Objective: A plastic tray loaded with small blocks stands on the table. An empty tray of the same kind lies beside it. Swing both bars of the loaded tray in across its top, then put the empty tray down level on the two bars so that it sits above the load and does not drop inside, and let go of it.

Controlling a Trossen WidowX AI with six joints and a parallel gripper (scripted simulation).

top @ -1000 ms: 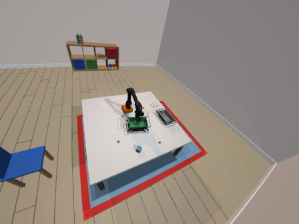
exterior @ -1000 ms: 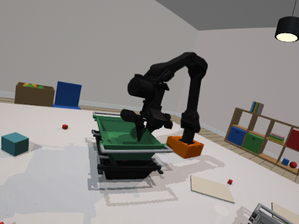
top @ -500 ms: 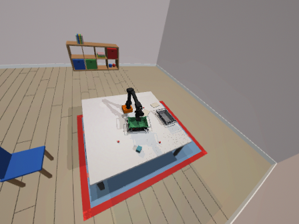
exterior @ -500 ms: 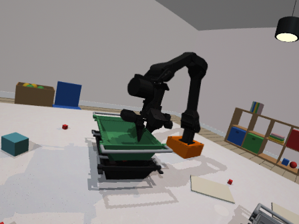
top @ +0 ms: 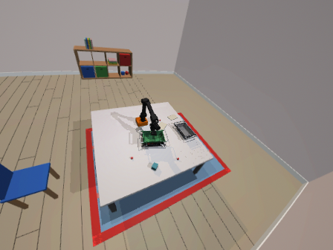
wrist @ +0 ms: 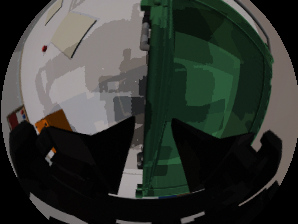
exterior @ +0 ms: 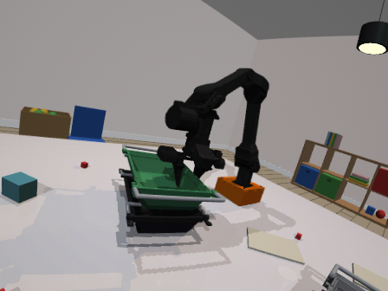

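Observation:
The green tray (top: 157, 138) (exterior: 151, 173) (wrist: 205, 80) sits on top of the black tray (exterior: 164, 225) and looks about level, its rim well above the black rim. Grey wire bars stand out over the green tray's ends. Parts of the black tray's bars show at its side; their middles and the load are hidden under the green tray. My gripper (exterior: 189, 178) (wrist: 153, 120) is open around the green tray's long wall on the arm's side. One finger is inside the tray, the other outside, with a gap between the wall and each fingertip in the wrist view.
A grey tray (top: 185, 130) (exterior: 342, 283) stands apart to the right. A teal block (top: 154, 166) (exterior: 19, 187), a beige tile (exterior: 274, 245) (wrist: 74, 34) and small red cubes (top: 131, 158) (exterior: 84, 164) lie about. The arm's orange base (top: 141, 121) (exterior: 239, 190) is close behind the stacked trays.

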